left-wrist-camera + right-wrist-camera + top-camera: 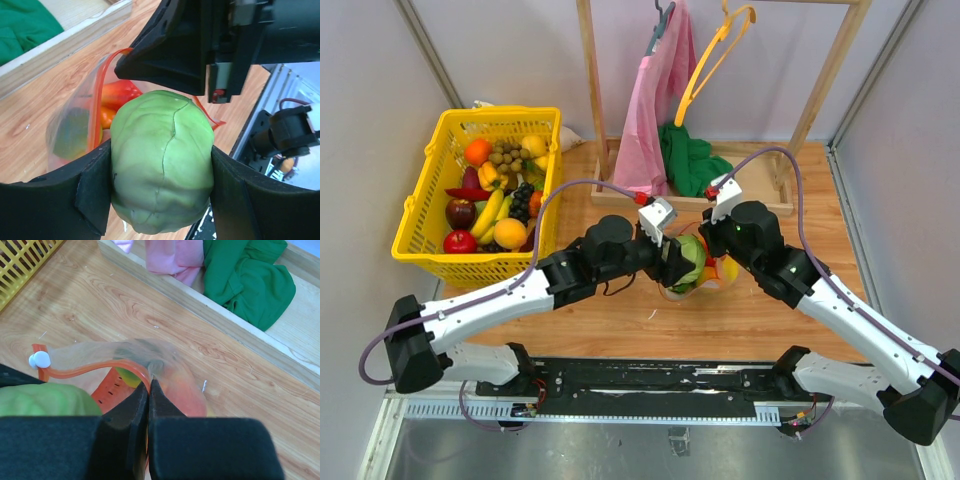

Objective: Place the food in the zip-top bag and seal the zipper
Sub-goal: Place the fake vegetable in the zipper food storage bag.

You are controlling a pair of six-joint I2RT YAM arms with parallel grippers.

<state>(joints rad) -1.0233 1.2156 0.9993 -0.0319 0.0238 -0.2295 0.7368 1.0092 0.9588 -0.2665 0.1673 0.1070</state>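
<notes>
My left gripper point(161, 187) is shut on a pale green round food piece point(162, 155) and holds it just above the open mouth of the clear zip-top bag point(75, 125). My right gripper point(149, 390) is shut on the bag's red-orange zipper point(95, 371), holding the mouth open; a small white slider point(39, 359) sits at the strip's left end. Inside the bag I see a red-orange piece point(117, 95), a dark green piece point(72, 132) and a yellow-green piece point(127, 377). In the top view both grippers meet over the bag point(695, 275) and the pale green piece point(688, 258) at the table's middle.
A yellow basket point(430, 215) full of toy fruit stands at the left. A wooden rack tray point(775, 185) behind holds a green cloth point(688, 160), with a pink garment point(655, 100) and yellow hanger point(715, 55) hanging above. The cloth also shows in the right wrist view point(247, 277).
</notes>
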